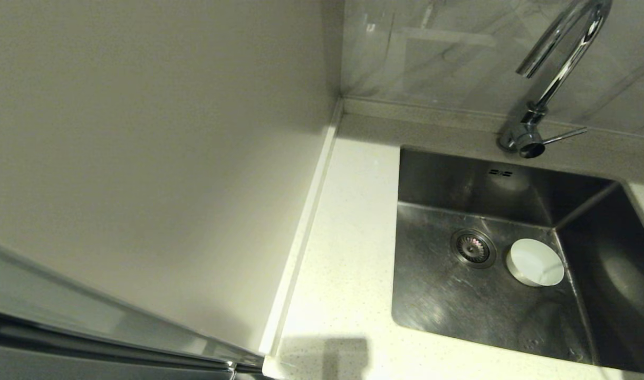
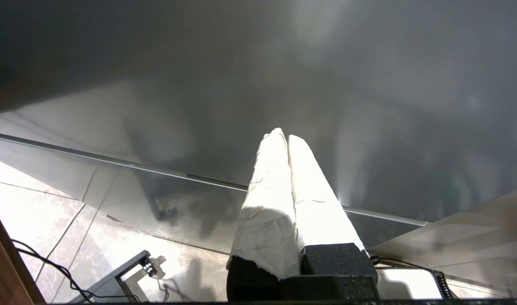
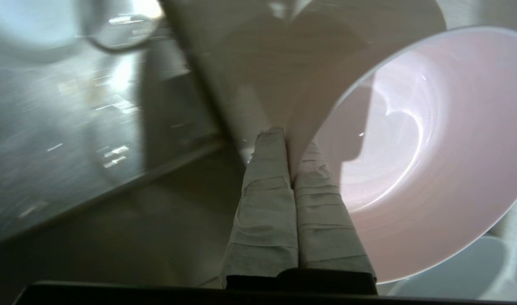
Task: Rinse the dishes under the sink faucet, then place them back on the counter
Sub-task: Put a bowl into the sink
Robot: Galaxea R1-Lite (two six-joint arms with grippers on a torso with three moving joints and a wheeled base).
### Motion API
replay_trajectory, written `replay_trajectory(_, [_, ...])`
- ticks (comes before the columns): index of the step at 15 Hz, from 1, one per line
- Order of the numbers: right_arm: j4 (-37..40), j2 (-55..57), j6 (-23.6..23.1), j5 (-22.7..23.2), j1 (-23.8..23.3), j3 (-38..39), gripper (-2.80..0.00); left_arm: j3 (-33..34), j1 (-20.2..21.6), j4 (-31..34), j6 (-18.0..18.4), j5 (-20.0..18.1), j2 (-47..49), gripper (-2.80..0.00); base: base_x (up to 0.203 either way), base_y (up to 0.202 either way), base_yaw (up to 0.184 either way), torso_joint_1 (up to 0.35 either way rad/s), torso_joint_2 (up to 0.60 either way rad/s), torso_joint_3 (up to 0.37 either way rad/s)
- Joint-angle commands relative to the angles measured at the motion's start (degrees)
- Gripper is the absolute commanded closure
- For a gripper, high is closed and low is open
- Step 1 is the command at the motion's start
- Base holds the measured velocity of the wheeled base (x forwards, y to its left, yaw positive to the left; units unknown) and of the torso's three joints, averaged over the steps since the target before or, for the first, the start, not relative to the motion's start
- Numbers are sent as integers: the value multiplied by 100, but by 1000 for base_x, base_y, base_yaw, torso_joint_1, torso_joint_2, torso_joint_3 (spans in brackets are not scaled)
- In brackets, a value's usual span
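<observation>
A whitish bowl (image 1: 535, 262) lies in the steel sink (image 1: 438, 179), just right of the drain strainer (image 1: 473, 247). The chrome faucet (image 1: 559, 68) arches over the sink's back edge. Neither arm shows in the head view. In the right wrist view my right gripper (image 3: 290, 137) is shut on the rim of the pale pink bowl (image 3: 432, 148), one finger inside and one outside; the bowl is tilted with its hollow facing the camera. Another pale bowl (image 3: 474, 271) sits just beyond it. My left gripper (image 2: 285, 135) is shut and holds nothing.
The speckled counter (image 1: 348, 237) runs along the sink's left side up to a beige wall panel (image 1: 142, 158). The faucet's side lever (image 1: 564, 136) points right. The left arm hangs low beside a steel cabinet front (image 2: 368, 106), above a tiled floor (image 2: 38, 203) with cables.
</observation>
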Motion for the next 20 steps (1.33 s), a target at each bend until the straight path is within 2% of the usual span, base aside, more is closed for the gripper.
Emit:
replay_trajectory(1, [53, -682, 14, 76, 768, 190, 0, 0, 2, -2, -3, 3, -18, 0, 0, 0, 0, 0, 0, 0])
replay_trajectory(3, [59, -902, 304, 23, 1838, 338, 0, 0, 2, -2, -3, 3, -18, 0, 0, 0, 0, 0, 0, 0])
replay_trajectory(6, [-103, -984, 1012, -620, 3542, 692, 0, 0, -5, -2, 0, 3, -18, 0, 0, 0, 0, 0, 0, 0])
replay_trajectory(8, [-846, -918, 1255, -989, 4374, 1349, 0, 0, -2, -2, -3, 6, -18, 0, 0, 0, 0, 0, 0, 0])
replay_trajectory(9, [-1147, -688, 1319, -1196, 4583, 1532, 0, 0, 2, -2, 5, 3, -18, 0, 0, 0, 0, 0, 0, 0])
replay_trajectory(12, [-1709, 204, 1526, -1440, 4717, 1822, 0, 0, 1, -2, -1, 3, -26, 0, 0, 0, 0, 0, 0, 0])
replay_trajectory(17, [-3187, 1586, 1675, -1482, 4733, 2070, 0, 0, -4, -2, -3, 3, -22, 0, 0, 0, 0, 0, 0, 0])
replay_trajectory(20, [-3603, 2055, 1689, -1484, 4732, 1965, 0, 0, -5, -2, 5, 3, -18, 0, 0, 0, 0, 0, 0, 0])
